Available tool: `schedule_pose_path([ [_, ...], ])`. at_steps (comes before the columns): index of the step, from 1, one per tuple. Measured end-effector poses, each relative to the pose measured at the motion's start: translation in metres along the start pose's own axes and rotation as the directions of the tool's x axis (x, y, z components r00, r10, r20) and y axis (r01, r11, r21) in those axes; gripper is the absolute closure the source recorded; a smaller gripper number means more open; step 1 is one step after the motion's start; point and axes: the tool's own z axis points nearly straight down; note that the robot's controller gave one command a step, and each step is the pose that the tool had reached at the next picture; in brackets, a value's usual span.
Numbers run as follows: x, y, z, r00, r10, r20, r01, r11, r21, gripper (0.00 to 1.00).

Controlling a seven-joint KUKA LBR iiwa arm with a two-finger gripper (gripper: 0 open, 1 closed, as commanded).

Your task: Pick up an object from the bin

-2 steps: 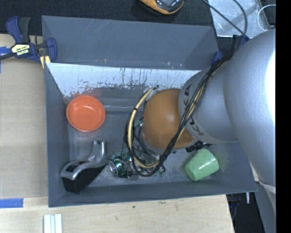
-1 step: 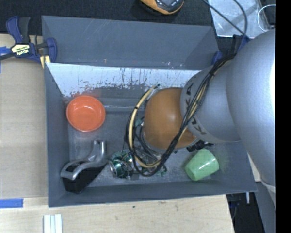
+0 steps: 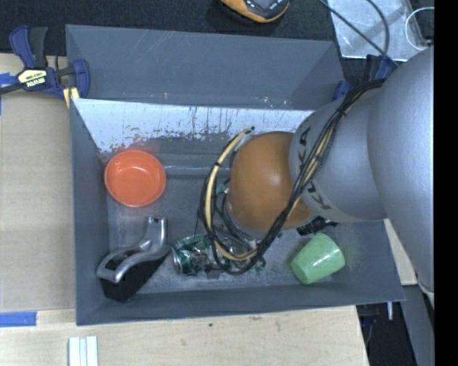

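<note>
You're looking down at the gripper (image 3: 211,258) as it's hanging low over the front middle of the bin (image 3: 214,67). The arm's orange cover (image 3: 263,181) and its looping cables (image 3: 214,197) are sitting right on top of it. They're hiding it, so you can't tell whether it's open or closed, or whether it's got anything.

Just at its left edge, a small green-and-white thing (image 3: 188,256) is peeking out. It's dark green with pale shiny patches, and it's looking crumpled rather than smooth. It's lying on the bin floor near the front wall.

Left of that, a black and silver tool (image 3: 130,264) with a curved metal handle is lying in the front left corner, near it but apart. An orange bowl (image 3: 135,177) is sitting open side up further back on the left. A light green cup (image 3: 317,259) is lying on its side at the front right, just beside the arm.
</note>
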Motion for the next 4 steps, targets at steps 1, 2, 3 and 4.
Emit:
schedule_pose_path([
  [1,-0.001,0.001,-0.011,1.0,-0.001,0.003,0.001,1.0,-0.002,1.0],
  [2,-0.001,0.001,-0.021,1.0,-0.001,0.003,0.001,1.0,-0.002,1.0],
  [3,-0.001,0.001,-0.031,1.0,-0.001,0.004,0.001,1.0,-0.002,1.0],
  [4,-0.002,0.001,-0.038,1.0,-0.001,0.007,0.001,1.0,-0.003,1.0],
])
